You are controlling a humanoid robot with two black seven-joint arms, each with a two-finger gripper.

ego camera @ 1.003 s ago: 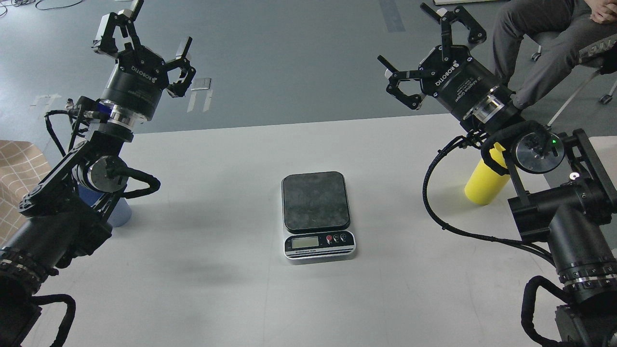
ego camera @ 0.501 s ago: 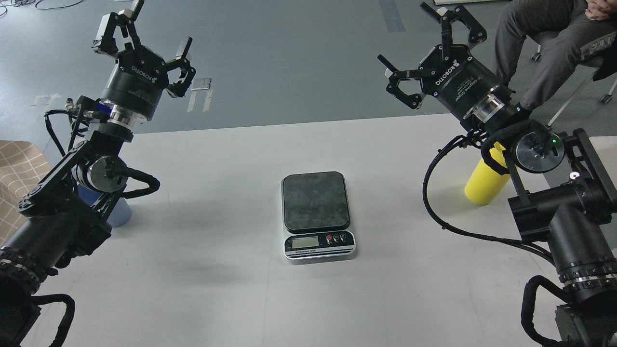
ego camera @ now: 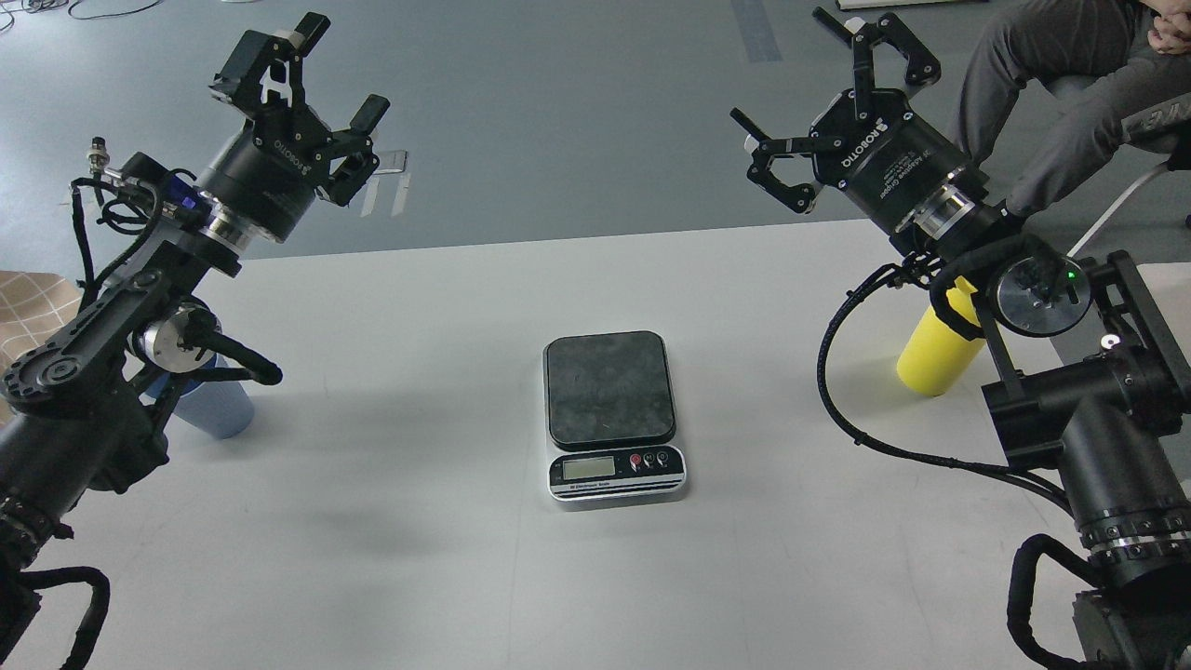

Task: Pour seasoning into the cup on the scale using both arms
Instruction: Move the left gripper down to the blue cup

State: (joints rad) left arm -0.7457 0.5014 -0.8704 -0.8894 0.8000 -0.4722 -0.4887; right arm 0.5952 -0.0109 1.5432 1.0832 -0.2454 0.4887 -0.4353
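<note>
The scale (ego camera: 611,409) sits at the middle of the white table, its dark platform bare. The light blue cup (ego camera: 216,411) stands at the table's left, mostly hidden behind my left arm. The yellow seasoning bottle (ego camera: 938,354) stands at the right; its nozzle and upper part are hidden behind my right arm. My left gripper (ego camera: 312,74) is open and empty, raised high above the far left edge. My right gripper (ego camera: 819,93) is open and empty, raised high above the far right edge, up and left of the bottle.
The white table (ego camera: 447,307) ends at its far edge just below both grippers; grey floor lies beyond. A seated person's legs (ego camera: 1051,84) are at the top right. A tan checked surface (ego camera: 28,298) shows at the left edge.
My left arm has swung: its gripper moved right and a little down, and the arm shifted off the cup, showing more of it. The right arm has hardly moved.
</note>
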